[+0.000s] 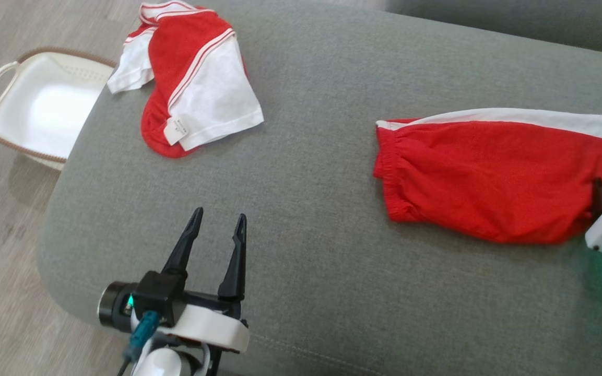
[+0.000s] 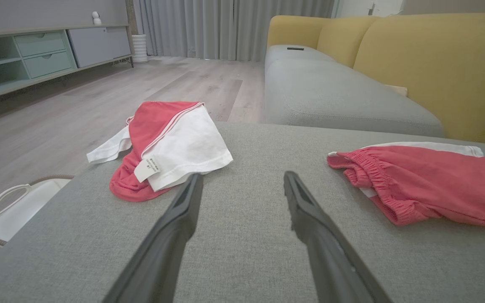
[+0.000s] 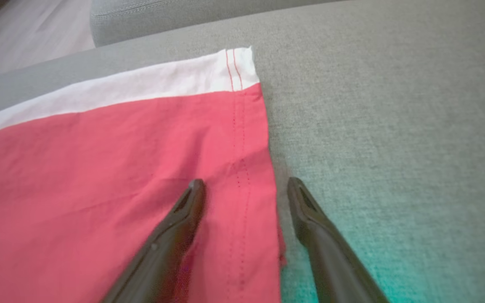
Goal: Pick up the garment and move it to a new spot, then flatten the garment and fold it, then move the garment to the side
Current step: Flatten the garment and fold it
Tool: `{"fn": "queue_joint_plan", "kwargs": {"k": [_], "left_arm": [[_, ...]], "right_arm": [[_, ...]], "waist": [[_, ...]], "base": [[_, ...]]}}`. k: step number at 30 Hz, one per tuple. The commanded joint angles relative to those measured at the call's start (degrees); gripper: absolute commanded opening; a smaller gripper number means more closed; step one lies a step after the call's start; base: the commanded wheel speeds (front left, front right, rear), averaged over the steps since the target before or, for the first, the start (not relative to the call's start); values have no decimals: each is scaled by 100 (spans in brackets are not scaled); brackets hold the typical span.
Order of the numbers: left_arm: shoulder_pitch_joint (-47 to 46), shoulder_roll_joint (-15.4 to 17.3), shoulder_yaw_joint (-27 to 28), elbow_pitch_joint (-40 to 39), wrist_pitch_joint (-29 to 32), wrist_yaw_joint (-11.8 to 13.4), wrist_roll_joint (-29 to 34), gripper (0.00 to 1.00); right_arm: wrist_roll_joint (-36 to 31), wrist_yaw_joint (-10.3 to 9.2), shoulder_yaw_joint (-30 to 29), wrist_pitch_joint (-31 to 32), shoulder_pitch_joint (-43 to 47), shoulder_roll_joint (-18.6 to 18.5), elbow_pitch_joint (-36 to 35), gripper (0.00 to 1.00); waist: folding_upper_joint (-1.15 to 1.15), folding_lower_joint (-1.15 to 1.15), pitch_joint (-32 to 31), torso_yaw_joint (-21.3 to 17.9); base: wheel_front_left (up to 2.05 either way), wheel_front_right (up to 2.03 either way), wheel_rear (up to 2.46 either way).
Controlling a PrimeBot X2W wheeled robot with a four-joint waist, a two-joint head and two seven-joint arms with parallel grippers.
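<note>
Grey cushion [image 1: 332, 271]: bare fabric separates the flat red shorts [image 1: 488, 177], white-striped, at right, from a crumpled garment [image 1: 191, 78] at the left edge. Left gripper [image 1: 219, 219] is spread wide and empty. Right gripper [image 3: 245, 182] is spread wide, straddling the shorts' hem and gripping nothing.

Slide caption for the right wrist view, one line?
Open right gripper poised astride the side hem of the red shorts lying on the grey cushion.
</note>
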Motion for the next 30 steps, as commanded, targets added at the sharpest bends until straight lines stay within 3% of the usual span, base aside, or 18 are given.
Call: {"fn": "queue_joint_plan", "kwargs": {"k": [1,2,4,5,6,10,23,30], "left_arm": [[-137,-21,116,-194,-52,16,56,100],[-150,-22,110,-187,-52,22,59,100],[-177,-24,121,-181,-52,44,62,100],[-185,-25,130,-180,-52,57,61,100],[-188,-25,141,-179,-52,73,60,100],[-177,-26,164,-173,-52,104,38,100],[-198,-27,202,-148,-52,110,37,100],[-229,-28,138,66,-52,15,25,100]], "right_arm": [[-41,43,118,150,-166,-12,24,98],[-27,43,176,271,-185,59,69,93],[97,43,243,479,-217,177,93,69],[140,43,315,556,-216,213,63,45],[184,43,377,597,-205,223,21,3],[323,43,462,548,-160,162,-103,0],[146,43,406,24,-413,-567,-22,0],[35,43,672,-256,-630,-332,-304,0]], "waist": [[0,0,52,59],[0,0,60,65],[0,0,81,54],[0,0,86,41],[0,0,87,20],[0,0,55,-93],[0,0,-63,-882],[0,0,-139,-1079]], "base": [[0,0,0],[0,0,0],[0,0,0],[0,0,0],[0,0,0],[0,0,0],[0,0,0],[0,0,0]]}}
